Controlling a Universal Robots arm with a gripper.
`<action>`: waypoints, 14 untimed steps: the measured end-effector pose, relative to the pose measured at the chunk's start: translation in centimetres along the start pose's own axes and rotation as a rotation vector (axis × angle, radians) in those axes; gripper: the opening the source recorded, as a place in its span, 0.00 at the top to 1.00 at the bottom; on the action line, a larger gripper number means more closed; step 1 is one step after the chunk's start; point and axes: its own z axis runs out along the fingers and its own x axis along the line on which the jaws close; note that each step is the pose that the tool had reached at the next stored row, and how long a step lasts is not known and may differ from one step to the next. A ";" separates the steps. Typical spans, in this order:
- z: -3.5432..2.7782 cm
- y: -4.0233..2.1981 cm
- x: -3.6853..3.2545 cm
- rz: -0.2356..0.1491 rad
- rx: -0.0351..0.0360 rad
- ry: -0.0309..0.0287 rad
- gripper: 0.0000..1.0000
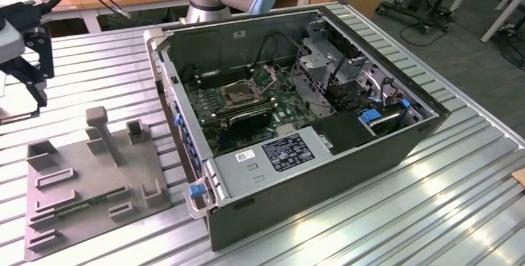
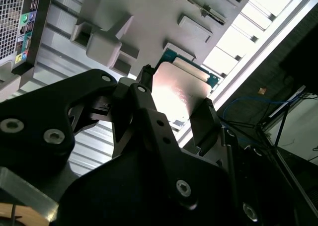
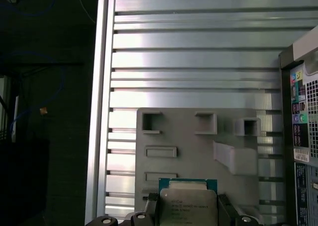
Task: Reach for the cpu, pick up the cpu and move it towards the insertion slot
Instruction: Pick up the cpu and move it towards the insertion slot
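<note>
Second wrist view, black angular claw clamped on flat square cpu, glossy silver lid, green edging

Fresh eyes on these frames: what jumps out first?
The open computer case sits mid-table in the exterior view, with the shiny-framed insertion slot on its board. In both wrist views the tool grips the cpu by its edges, above the grey fixture tray, which lies to the exterior view's left of the case.
</note>
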 end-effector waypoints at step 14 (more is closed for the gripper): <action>0.00 0.00 -0.30 0.000 0.0000 0.0000 0.46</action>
